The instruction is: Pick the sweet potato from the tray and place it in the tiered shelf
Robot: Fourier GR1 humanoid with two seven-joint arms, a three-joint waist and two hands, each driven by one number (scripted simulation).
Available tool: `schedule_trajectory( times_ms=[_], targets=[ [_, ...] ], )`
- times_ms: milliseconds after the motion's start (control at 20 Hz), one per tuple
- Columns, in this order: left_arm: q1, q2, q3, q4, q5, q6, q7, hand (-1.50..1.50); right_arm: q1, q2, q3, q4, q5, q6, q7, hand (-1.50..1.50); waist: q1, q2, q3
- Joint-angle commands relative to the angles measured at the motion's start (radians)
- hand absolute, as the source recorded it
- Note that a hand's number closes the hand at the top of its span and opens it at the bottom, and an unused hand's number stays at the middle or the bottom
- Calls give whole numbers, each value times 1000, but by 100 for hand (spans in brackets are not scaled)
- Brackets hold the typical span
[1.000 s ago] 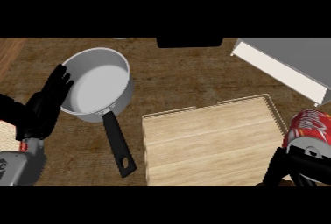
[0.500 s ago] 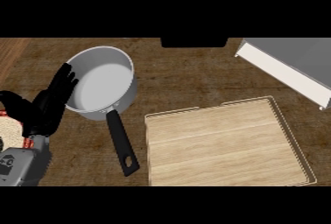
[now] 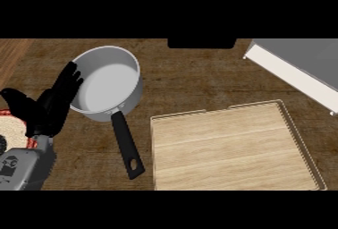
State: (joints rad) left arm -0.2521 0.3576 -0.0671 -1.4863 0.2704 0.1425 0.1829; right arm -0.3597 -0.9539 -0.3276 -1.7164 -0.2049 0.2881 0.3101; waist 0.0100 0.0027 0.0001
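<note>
The wooden tray [image 3: 231, 152] lies at the lower right with nothing on it. No sweet potato shows anywhere in the head view. Part of the white and grey tiered shelf [image 3: 297, 67] reaches in at the upper right corner. My left hand [image 3: 52, 105] rests open at the left edge, fingers up, beside the rim of a saucepan. My right hand is out of sight.
A grey saucepan [image 3: 109, 85] stands at the upper left, its black handle [image 3: 127, 147] pointing down toward the tray's left edge. A red-rimmed round thing with a beige top [image 3: 13, 129] peeks in at the left edge behind my left hand. A dark block [image 3: 201, 43] sits at the top.
My right hand, seen at the lower right edge with a red thing one second ago, has left the view. The left hand has stayed beside the saucepan.
</note>
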Motion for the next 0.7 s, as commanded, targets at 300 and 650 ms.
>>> schedule_trajectory(
  times_ms=[300, 650],
  targets=[
    [-18, -6, 33, -28, -20, -13, 65, 0, -151, -1, -10, 483, 131, 64, -292, 150, 4, -1, 0],
    [-48, -52, 12, 27, -54, -19, 37, 0, -254, -37, -3, 860, 244, 87, -572, 150, 12, 6, 1]
  ],
)
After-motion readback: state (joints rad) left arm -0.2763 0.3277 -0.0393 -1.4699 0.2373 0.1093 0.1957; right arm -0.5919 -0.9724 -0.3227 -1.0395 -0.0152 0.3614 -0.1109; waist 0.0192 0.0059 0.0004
